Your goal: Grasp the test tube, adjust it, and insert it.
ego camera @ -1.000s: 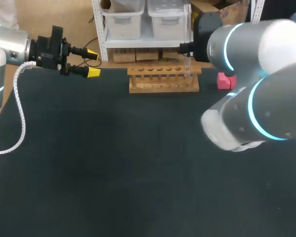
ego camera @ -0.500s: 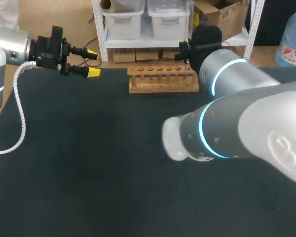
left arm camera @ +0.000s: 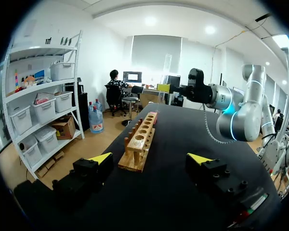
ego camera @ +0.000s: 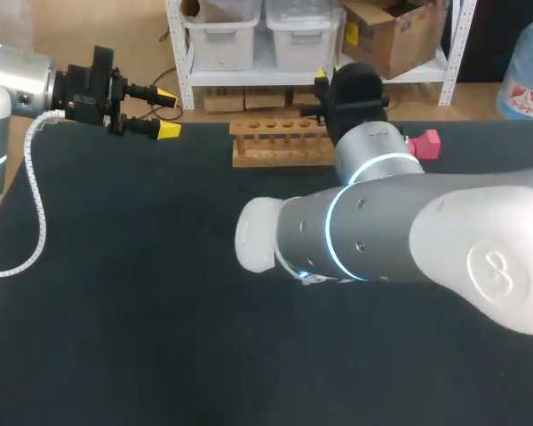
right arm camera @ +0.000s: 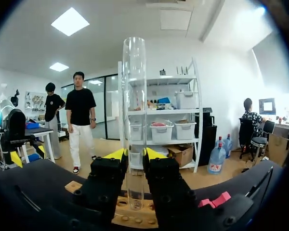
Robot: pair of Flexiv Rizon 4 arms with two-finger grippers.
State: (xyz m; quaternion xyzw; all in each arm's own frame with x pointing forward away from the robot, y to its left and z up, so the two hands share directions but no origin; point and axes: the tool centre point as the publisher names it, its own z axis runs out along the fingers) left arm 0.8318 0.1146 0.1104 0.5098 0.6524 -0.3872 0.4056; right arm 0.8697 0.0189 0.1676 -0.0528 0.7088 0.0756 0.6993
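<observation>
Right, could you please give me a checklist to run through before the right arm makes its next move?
1. Right gripper shut on the clear glass test tube: ok.
2. Tube upright: ok.
3. Tube's lower end centred over a hole of the light wooden rack: cannot tell.
4. Left gripper open, away from the rack: ok.
5. Small pink block clear of the rack's holes: ok.

Reads as a robotics lab. Shown by a dark bench (ego camera: 115,311) with a grey left arm (ego camera: 18,80) and right arm (ego camera: 409,231) at its sides, lit rings at their joints. Shown too by a wooden test-tube rack (ego camera: 280,146) at the far edge and a clear test tube (right arm camera: 134,96) upright in the right end effector (right arm camera: 135,156).
</observation>
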